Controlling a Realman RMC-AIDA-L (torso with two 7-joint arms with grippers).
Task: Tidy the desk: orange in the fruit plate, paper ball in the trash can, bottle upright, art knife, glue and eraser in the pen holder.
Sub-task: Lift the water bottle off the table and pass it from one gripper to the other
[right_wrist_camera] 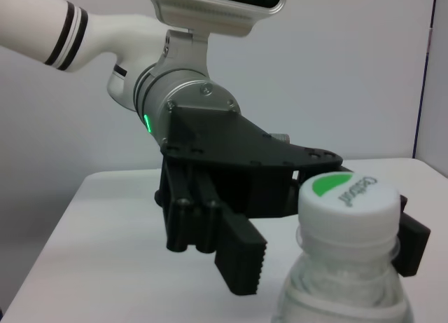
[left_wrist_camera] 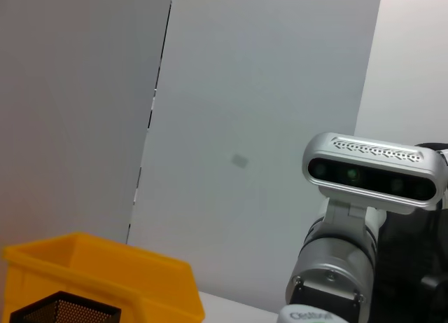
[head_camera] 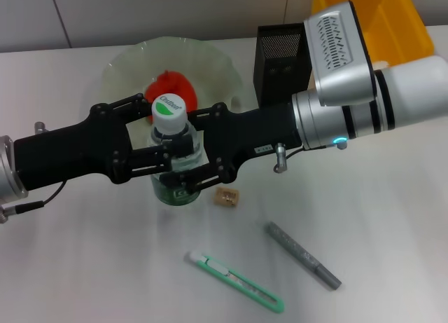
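Note:
The clear bottle [head_camera: 176,190] with a white and green cap [right_wrist_camera: 348,197] stands upright at the table's middle. My right gripper [head_camera: 187,148] reaches in from the right and is open around its upper body. From the left, my left gripper [head_camera: 155,130] straddles the bottle's neck, open, with a gap at its toothed finger [right_wrist_camera: 241,263]. The orange [head_camera: 170,85] lies in the pale green fruit plate [head_camera: 217,64] behind. In front lie the tan eraser [head_camera: 226,195], the green art knife [head_camera: 234,281] and the grey glue stick [head_camera: 302,255]. The paper ball is out of view.
The black mesh pen holder [head_camera: 280,60] stands at the back, just behind my right wrist. A yellow bin [head_camera: 381,22] sits at the back right corner. Both arms cross the table's middle at bottle height.

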